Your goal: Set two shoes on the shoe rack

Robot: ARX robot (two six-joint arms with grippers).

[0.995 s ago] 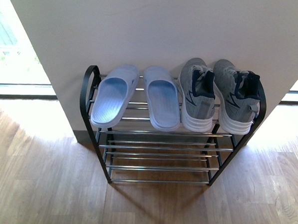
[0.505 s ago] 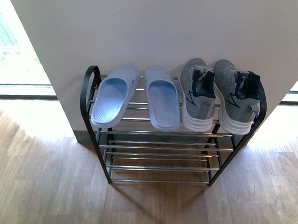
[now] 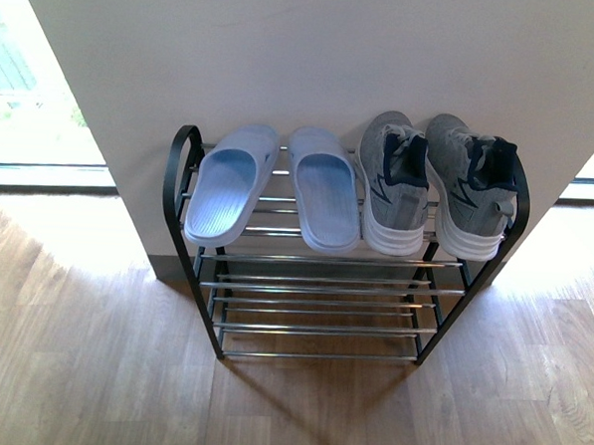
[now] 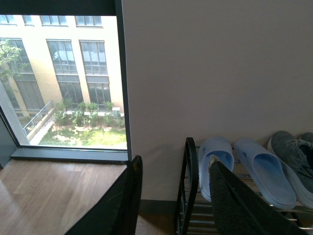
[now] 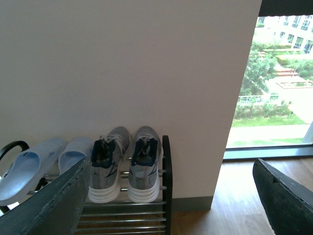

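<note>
Grippers stand nearest, back from the rack: left gripper (image 4: 171,200) and right gripper (image 5: 166,196) both spread, holding nothing. Ahead, the black-framed chrome-bar shoe rack (image 3: 316,328) carries pale blue foam slides (image 3: 274,186) and grey knit sneakers (image 3: 438,185) on top, toes toward the wall.

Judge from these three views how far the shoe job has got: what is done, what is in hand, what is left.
Done: the pale blue slides and the grey sneakers all rest side by side on the top tier of the shoe rack. In hand: nothing; the left end effector and the right end effector are both open and empty. Left: apparently nothing.
</note>
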